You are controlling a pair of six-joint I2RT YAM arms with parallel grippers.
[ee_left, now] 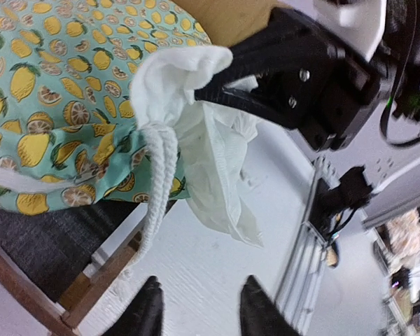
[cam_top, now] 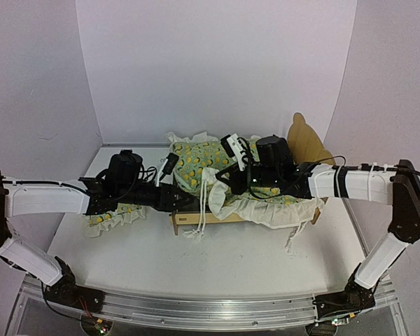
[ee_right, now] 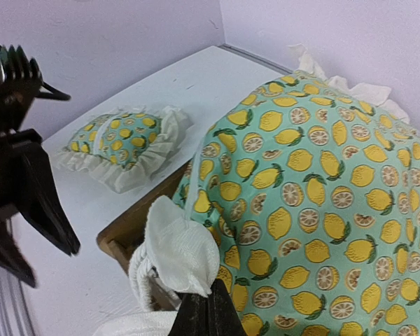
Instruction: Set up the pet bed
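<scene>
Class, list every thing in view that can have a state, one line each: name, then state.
bed: upright on the table, mostly covered by quilt.
quilt: draped over bed, one ruffled corner pinched.
pillow: flat on the table, off the bed.
left hand: open, empty.
right hand: shut on quilt's ruffle.

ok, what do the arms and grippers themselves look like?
Left arm and right arm: white link shells, black joints and bases. Right one carries a black band and white zip ties. Black cables loop at both wrists. Left gripper and right gripper: matte black, tapered fingers.
</scene>
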